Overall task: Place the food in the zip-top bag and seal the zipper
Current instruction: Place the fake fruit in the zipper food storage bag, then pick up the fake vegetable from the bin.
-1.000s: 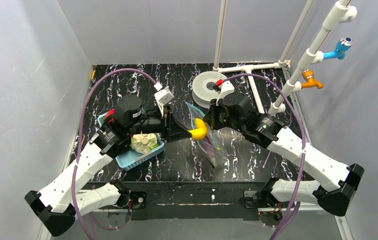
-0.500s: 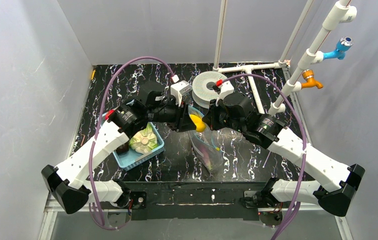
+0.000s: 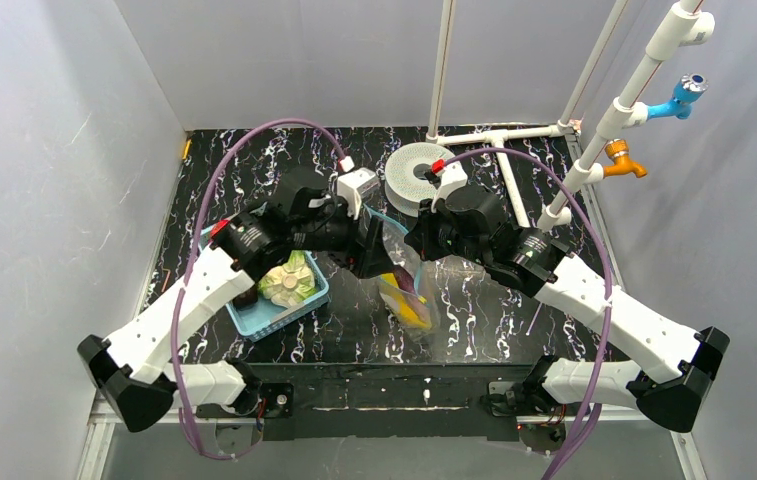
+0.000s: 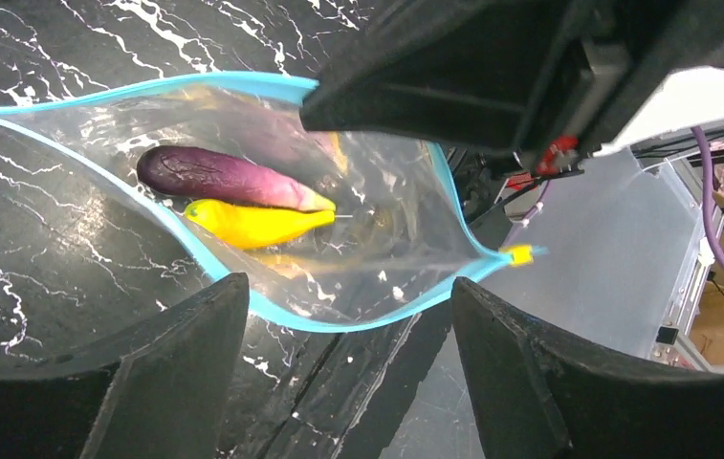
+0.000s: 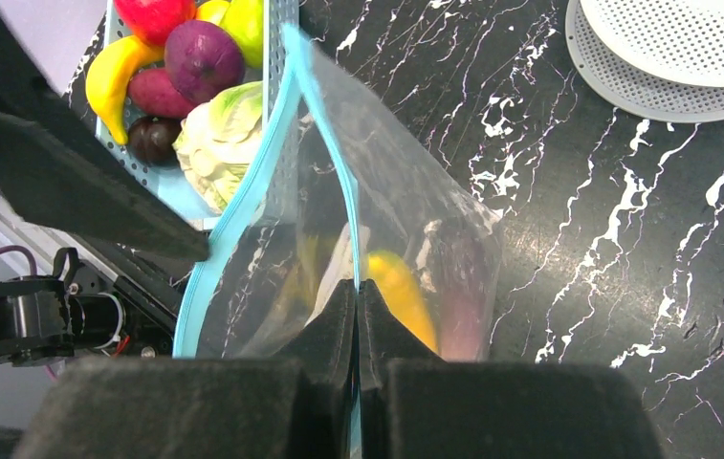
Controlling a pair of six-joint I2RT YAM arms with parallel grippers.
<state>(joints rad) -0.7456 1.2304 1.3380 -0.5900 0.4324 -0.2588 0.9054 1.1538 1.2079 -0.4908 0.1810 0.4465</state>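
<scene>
Zip-top bag lies between my grippers. Cabbage sits in basket, left of left fingers, nearest that arm. Left gripper spread, empty, over bag mouth; banana, eggplant inside, lengthwise across gap. Right gripper clamps zipper.

Top view: fixed, high behind the arm bases, facing down and forward over the whole tabletop. Left wrist view: very close, looking between the spread fingers of the left tool into the bag mouth. Right wrist view: close, looking along the pressed-together fingers of the right tool, over the bag toward the basket on the left. All three share the bag; top and right wrist share the basket.
</scene>
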